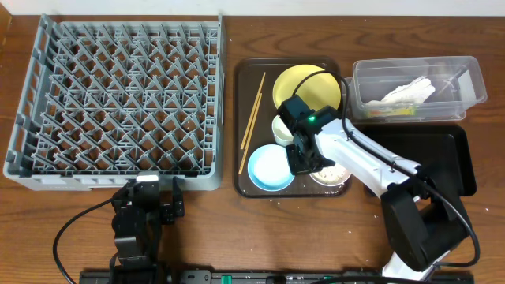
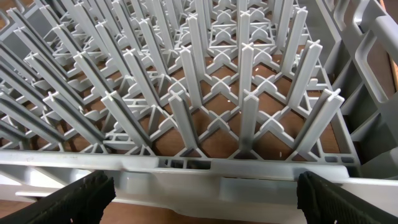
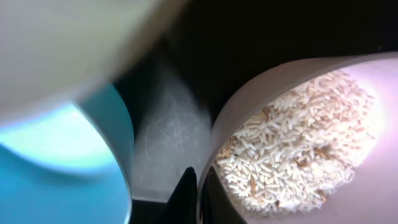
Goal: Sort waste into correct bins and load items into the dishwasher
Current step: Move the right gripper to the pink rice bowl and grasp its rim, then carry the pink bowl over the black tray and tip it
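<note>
My right gripper (image 1: 306,160) (image 3: 198,194) is shut on the rim of the white bowl (image 1: 333,175) (image 3: 249,106), one finger inside and one outside. The bowl holds pale rice-like crumbs (image 3: 298,137). It sits on the dark brown tray (image 1: 245,79) next to the light blue bowl (image 1: 270,167) (image 3: 62,180). The small white cup (image 1: 282,128), yellow plate (image 1: 304,83) and chopsticks (image 1: 252,118) are also on that tray. My left gripper (image 1: 150,192) (image 2: 202,199) is open and empty at the front edge of the grey dish rack (image 1: 118,95) (image 2: 205,93).
The clear tub (image 1: 467,79) at the back right holds the white napkin (image 1: 410,92) and the green-yellow wrapper (image 1: 390,112). The black tray (image 1: 446,154) lies in front of it, partly under my right arm.
</note>
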`<control>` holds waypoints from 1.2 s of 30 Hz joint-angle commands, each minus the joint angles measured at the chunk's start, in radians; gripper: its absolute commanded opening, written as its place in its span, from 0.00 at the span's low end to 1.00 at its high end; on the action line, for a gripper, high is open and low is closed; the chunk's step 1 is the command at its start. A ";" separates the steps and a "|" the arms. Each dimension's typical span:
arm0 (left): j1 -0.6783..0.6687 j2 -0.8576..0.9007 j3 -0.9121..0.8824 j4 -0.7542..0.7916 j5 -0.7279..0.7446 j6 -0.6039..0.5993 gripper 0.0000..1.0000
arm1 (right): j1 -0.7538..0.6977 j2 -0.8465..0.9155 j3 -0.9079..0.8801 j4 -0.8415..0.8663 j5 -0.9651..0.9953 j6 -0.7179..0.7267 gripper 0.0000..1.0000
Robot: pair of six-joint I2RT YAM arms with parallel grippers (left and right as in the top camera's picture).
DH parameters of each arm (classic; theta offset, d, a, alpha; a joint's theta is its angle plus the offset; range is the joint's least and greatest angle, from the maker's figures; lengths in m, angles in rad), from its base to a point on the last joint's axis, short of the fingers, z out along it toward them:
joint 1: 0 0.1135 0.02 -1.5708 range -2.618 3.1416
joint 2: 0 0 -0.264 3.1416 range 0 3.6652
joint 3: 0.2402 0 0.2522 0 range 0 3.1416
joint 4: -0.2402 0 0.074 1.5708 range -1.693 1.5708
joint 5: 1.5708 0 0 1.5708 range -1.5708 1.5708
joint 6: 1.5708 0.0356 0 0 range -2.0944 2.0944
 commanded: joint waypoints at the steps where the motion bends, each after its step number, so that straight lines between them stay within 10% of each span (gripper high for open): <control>1: 0.004 -0.003 -0.002 -0.018 0.010 0.014 0.97 | -0.010 -0.076 0.004 -0.024 0.014 0.003 0.01; 17: 0.004 -0.003 -0.002 -0.018 0.010 0.014 0.97 | -0.317 -0.405 0.003 -0.065 -0.222 -0.219 0.01; 36: 0.004 -0.003 -0.002 -0.018 0.010 0.014 0.97 | -1.011 -0.405 -0.298 0.160 -1.010 -0.498 0.01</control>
